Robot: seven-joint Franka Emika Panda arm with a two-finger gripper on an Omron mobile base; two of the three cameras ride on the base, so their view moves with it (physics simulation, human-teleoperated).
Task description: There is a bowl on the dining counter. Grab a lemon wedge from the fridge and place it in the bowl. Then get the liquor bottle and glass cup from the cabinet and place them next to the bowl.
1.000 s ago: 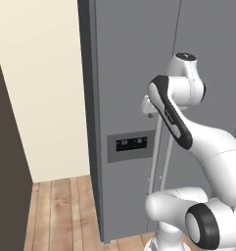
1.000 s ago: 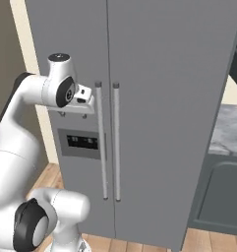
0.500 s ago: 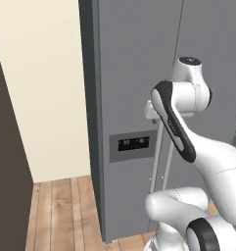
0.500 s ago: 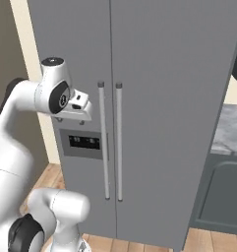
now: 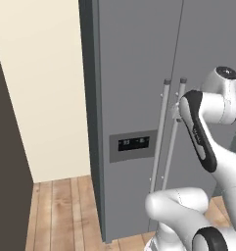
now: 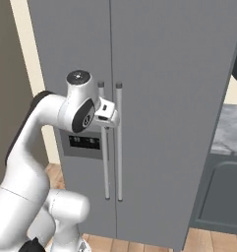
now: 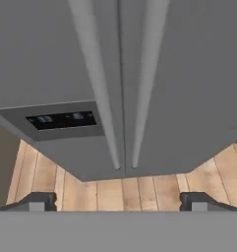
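Fridge (image 6: 154,74) fills the wall ahead, tall and grey, both doors closed, the seam between them running straight down the middle. Two long silver bar handles (image 6: 119,142) hang side by side on either side of that seam, and a dark dispenser panel (image 5: 133,144) sits in the left door at about the height of the lower half of the bars.

The white arm (image 6: 36,142) stands raised in front of the left door, its wrist bent so the hand comes in close to the upper part of the handles. From the right base view the gripper (image 6: 108,117) is in front of both bars, covering part of the left-hand one; I cannot tell whether it actually touches. From the left base view the hand is mostly tucked behind the forearm. The jaws are spread wide: in the hand view the two dark fingertips (image 7: 37,202) sit far apart at the bottom corners, with nothing between them. That same view looks down along the doors, the two bars running away toward their lower ends and the dispenser panel off to the left.

Wooden plank floor (image 5: 65,211) runs under the fridge. A cream wall (image 5: 41,88) stands to its left, and a grey marbled surface (image 6: 227,129) shows past the fridge's right side.
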